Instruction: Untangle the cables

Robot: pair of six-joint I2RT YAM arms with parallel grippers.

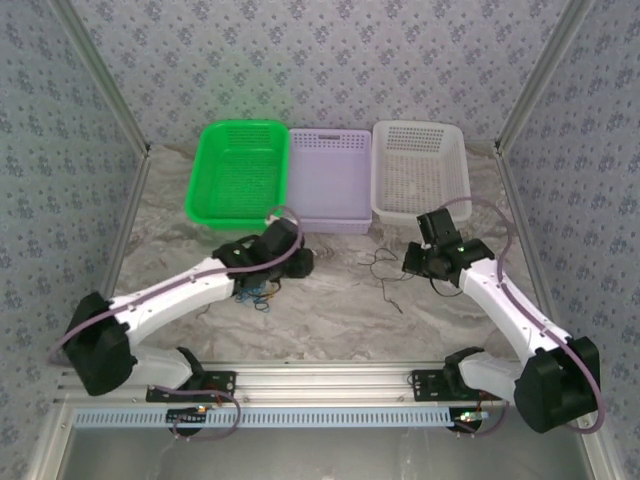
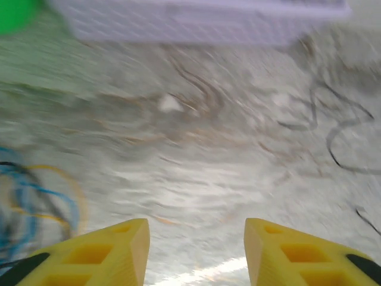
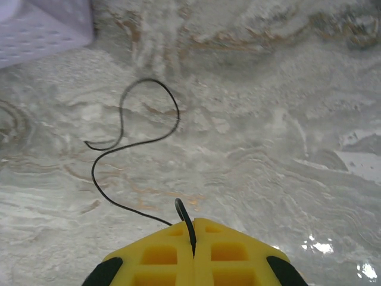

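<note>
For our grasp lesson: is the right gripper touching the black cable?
Touching. The right wrist view shows the right gripper shut on the black cable, which runs out from its tip.

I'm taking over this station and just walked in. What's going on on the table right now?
Two arms are sorting out thin cables on the marble table. The right pincer is shut on one end of a black cable, which trails away in loose loops across the tabletop. The left pincer is open and holds nothing. It hangs over bare table, with a tangle of blue, yellow and black wires just to its left. A green basket, a lilac basket and a white basket stand along the far side.
</note>
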